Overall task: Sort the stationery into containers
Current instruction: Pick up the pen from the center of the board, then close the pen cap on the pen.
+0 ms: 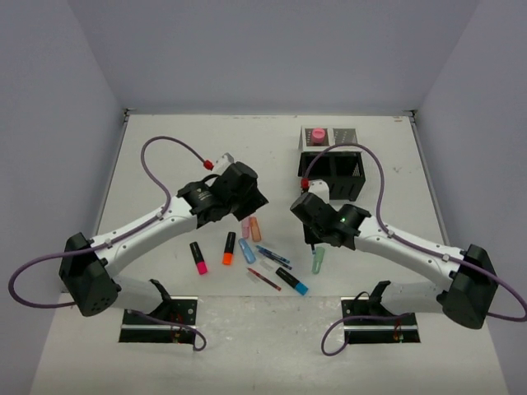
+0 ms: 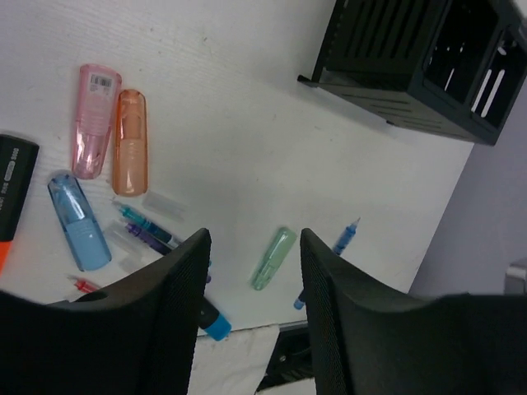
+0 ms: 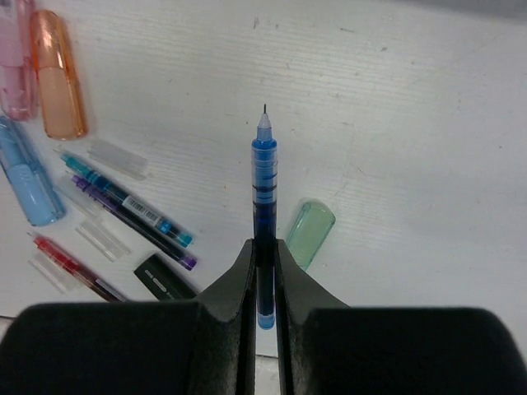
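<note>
My right gripper (image 3: 263, 247) is shut on a thin blue pen (image 3: 263, 177) and holds it above the table, tip pointing away from the wrist. In the top view this gripper (image 1: 313, 239) hangs just above the mint highlighter (image 1: 318, 261). My left gripper (image 2: 254, 239) is open and empty, raised over the pile; in the top view it (image 1: 247, 196) is above the peach highlighter (image 1: 255, 228). The black mesh organizer (image 1: 339, 169) stands at the back right with a pink glue stick (image 1: 316, 134) in a rear compartment.
Loose on the table between the arms: pink highlighter (image 1: 198, 257), orange highlighter (image 1: 228, 248), blue highlighter (image 1: 247, 250), thin pens (image 1: 272, 256), red pen (image 1: 263, 279), black marker with a blue end (image 1: 291, 281). Walls close the table on three sides.
</note>
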